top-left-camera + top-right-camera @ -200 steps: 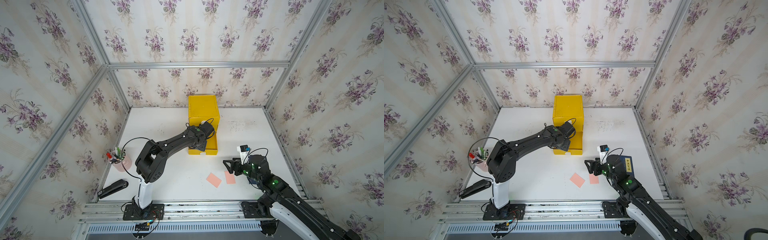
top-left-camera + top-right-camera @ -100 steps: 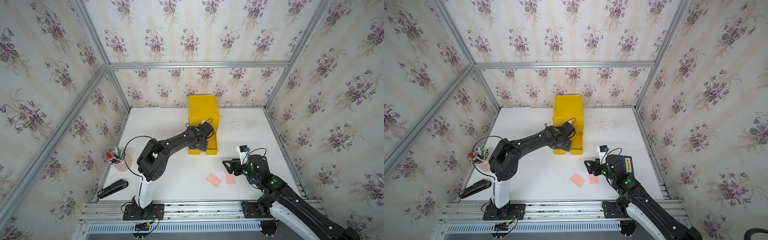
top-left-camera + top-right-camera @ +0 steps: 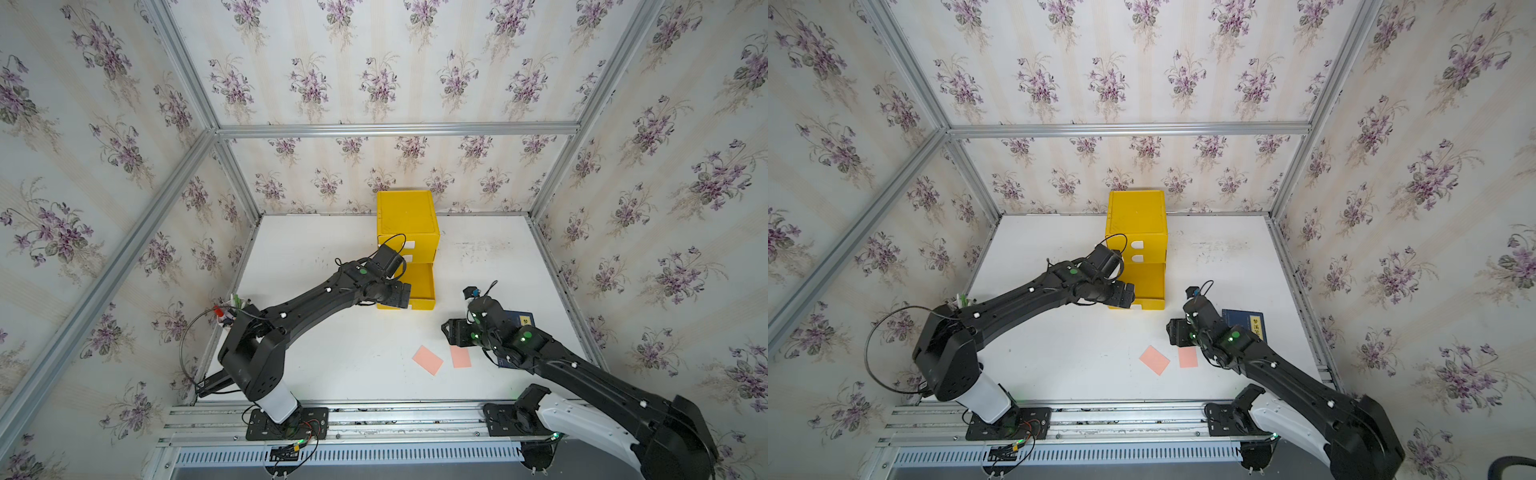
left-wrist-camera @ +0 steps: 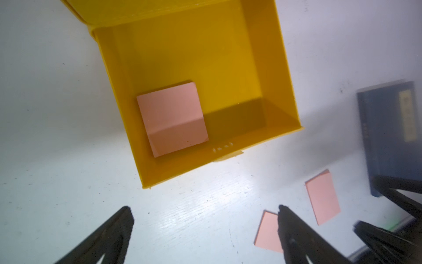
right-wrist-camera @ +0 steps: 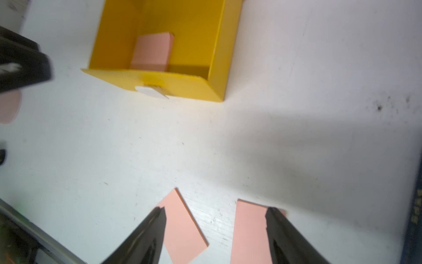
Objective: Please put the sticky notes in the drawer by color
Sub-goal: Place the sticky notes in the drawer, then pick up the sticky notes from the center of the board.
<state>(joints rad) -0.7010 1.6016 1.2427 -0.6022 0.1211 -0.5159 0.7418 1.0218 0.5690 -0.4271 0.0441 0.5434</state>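
**Left claw** [image 4: 205, 209]: two dark, matte, tapered fingers spread wide. It is released with nothing between them, and it hangs over the front edge of the bottom drawer [image 4: 285, 91].

**Bottom drawer:** a smooth, bright yellow plastic tray, square and shallow-walled, pulled fully out. A small white half-round tab [image 5: 150, 92] sits on its front. One pink sticky note [image 4: 171, 118] lies flat in a front corner; it is a thin salmon paper square with a shadow's edge across it.

**Drawer chest** [image 3: 407, 216]: a yellow cube at the back of the bench [image 3: 332, 340], which is white, scuffed and dark-specked. The two upper drawers are shut, with their white tabs showing.

**Right claw** [image 5: 214, 210]: the same dark fingers, parted and released, holding nothing. It is poised low over two loose notes on the bench.

**Tilted pink note** [image 3: 428, 360]: flat on the bench, lying diamond-wise.

**Straight pink note** [image 3: 460, 356]: flat, just beside the tilted one but not touching it.

**Dark blue book** [image 3: 519, 322]: a flat rectangle with a yellowish label, mostly hidden under the right arm.

**Change from a second earlier:**
- Both loose notes lie where they lay.
- The left arm's elbow sits lower, and its wrist has drawn slightly back from the chest.
- The right claw has sunk a little.
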